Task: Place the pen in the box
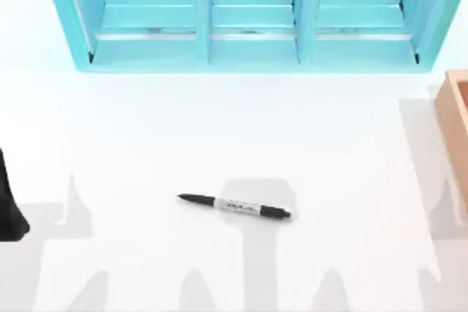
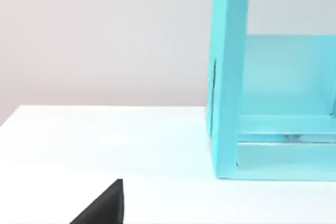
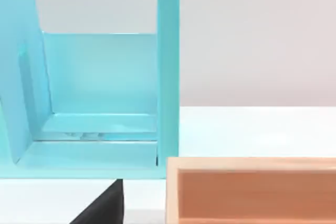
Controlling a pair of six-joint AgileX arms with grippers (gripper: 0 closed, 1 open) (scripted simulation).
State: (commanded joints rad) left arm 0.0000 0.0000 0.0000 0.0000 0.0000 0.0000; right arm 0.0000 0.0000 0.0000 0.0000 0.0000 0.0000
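On the white table [image 1: 131,137], slightly near of centre, the pen [image 1: 235,207] lies flat, tapered end pointing left, untouched. At the right edge sits the box [image 1: 456,118], well apart from the pen. Along the far side stands a turquoise shelf unit [image 1: 252,42]. Left arm [image 1: 10,202] is parked at the left edge. Finger state of either gripper: cannot tell.

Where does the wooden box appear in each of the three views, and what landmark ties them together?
Top view: the box sits at the table's right edge, partly cut off, right of and nearer than the turquoise shelf unit.
Left wrist view: not in this picture; one end of the shelf unit stands on the white table.
Right wrist view: the box lies close in front, beside the shelf unit's end wall.
Shared landmark: the turquoise shelf unit.
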